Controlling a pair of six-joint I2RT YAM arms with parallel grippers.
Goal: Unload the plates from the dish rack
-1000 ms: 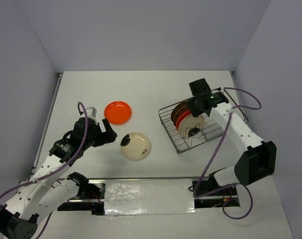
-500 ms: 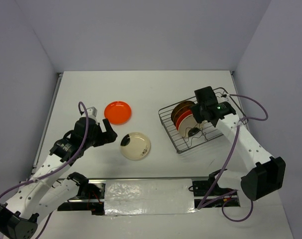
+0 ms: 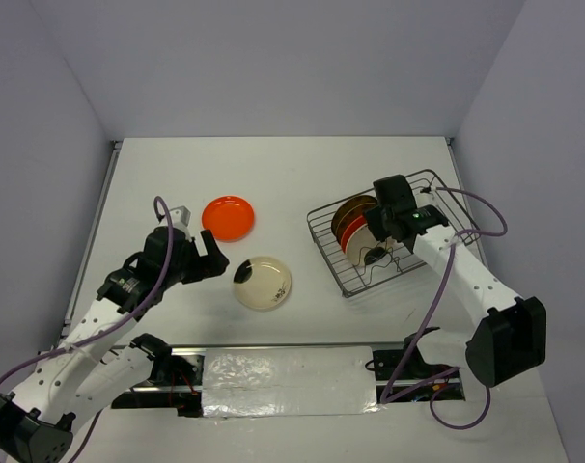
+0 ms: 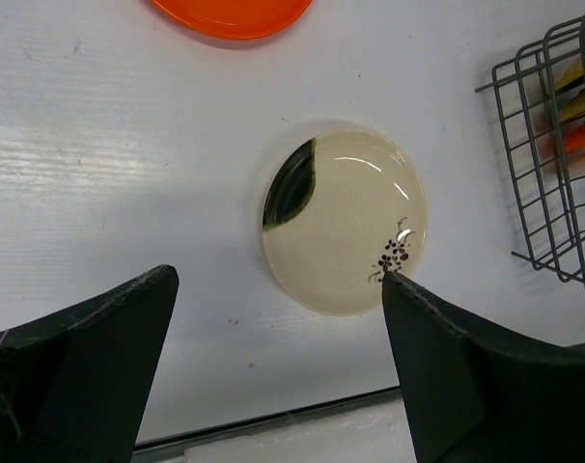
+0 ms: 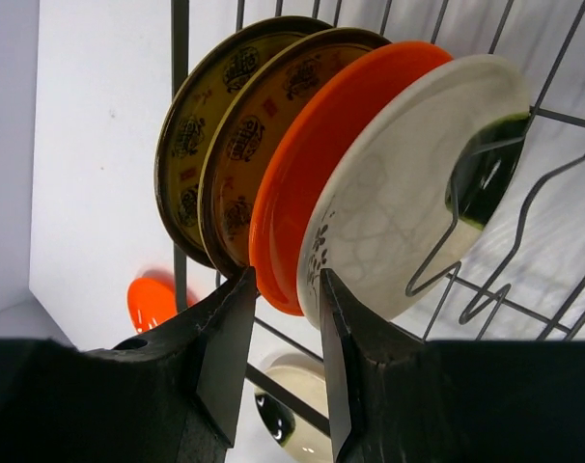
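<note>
Grip: the right pincer [image 5: 286, 278] is seen part-closed, its fingers set at the upper rims of plates stood on edge; a narrow gap is left between the jaws.
Between the jaws: the rim of the plain orange-red round plate [image 5: 341, 145] is seen in the gap, with the edge of the cream round plate with a dark green patch [image 5: 399, 193] just beside the right finger. Whether either rim is actually clamped cannot be told.
Rack: the rectangular silver wire dish rack [image 3: 328, 253] is placed on the right of the white table [image 3: 273, 164]; four plates are stood upright in it, side by side.
Other racked plates: a dark brown round plate with yellow pattern [image 5: 191, 145] and its dark brown twin [image 5: 264, 116] are stood beyond the orange-red one.
Left pincer [image 4: 280, 278]: spread wide, nothing held, hung over the table.
Plates on the table: a second cream plate [image 4: 346, 222] is laid flat below the left pincer; a second orange-red plate [image 3: 228, 217] is laid flat beyond it, apart.
</note>
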